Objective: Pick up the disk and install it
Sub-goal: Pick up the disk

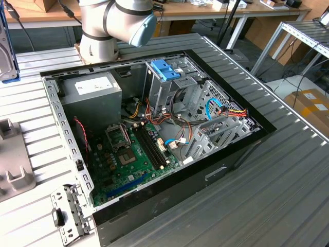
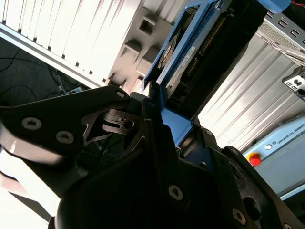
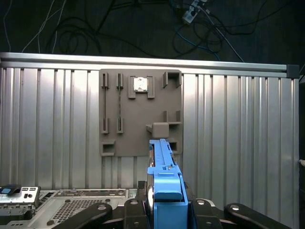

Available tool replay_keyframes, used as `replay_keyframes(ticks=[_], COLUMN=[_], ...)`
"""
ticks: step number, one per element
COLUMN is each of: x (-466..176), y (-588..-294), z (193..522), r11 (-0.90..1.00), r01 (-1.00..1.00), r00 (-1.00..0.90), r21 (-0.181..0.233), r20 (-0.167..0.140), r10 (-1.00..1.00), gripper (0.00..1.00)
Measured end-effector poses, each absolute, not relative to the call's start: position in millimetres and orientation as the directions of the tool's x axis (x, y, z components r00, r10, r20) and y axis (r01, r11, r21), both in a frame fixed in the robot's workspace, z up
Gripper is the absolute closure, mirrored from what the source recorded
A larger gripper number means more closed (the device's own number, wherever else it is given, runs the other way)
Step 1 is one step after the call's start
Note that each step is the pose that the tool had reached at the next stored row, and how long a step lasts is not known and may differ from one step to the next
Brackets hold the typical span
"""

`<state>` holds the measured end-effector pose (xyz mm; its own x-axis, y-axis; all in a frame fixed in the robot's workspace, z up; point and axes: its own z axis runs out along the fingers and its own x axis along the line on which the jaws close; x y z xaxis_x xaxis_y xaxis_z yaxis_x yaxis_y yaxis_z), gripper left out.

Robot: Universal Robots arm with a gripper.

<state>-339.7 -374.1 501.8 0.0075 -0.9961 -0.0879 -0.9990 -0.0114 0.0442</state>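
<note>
My gripper (image 3: pixel 164 206) is shut on the disk (image 3: pixel 164 188), a grey drive in a light-blue carrier frame with a blue end tab. In the first wrist view the disk shows edge-on between black fingers (image 3: pixel 131 206), lifted off the grey holder plate (image 3: pixel 140 112) beyond it. The second wrist view shows the disk's (image 2: pixel 190 62) flat side and connector edge past the black gripper body. At the exterior view's far left edge, the blue-rimmed disk (image 1: pixel 6 46) hangs above the grey holder plate (image 1: pixel 10 159).
The open computer case (image 1: pixel 241 154) lies on the ribbed metal table (image 1: pixel 288 195), motherboard up. Inside stand an upright metal drive cage (image 1: pixel 172 92) with a blue bracket (image 1: pixel 165 69), a power supply (image 1: pixel 92 92) and loose cables (image 1: pixel 226 110). The arm's base (image 1: pixel 100 31) stands behind the case.
</note>
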Motion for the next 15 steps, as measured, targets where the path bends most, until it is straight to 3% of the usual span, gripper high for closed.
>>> replay_keyframes(ticks=[15], x=[-334.9], y=[-374.7], z=[501.4], r11=[-0.011], r01=[-0.999], r00=[0.007], r21=[0.044], r20=[-0.088], r10=[-0.996], gripper=[0.63])
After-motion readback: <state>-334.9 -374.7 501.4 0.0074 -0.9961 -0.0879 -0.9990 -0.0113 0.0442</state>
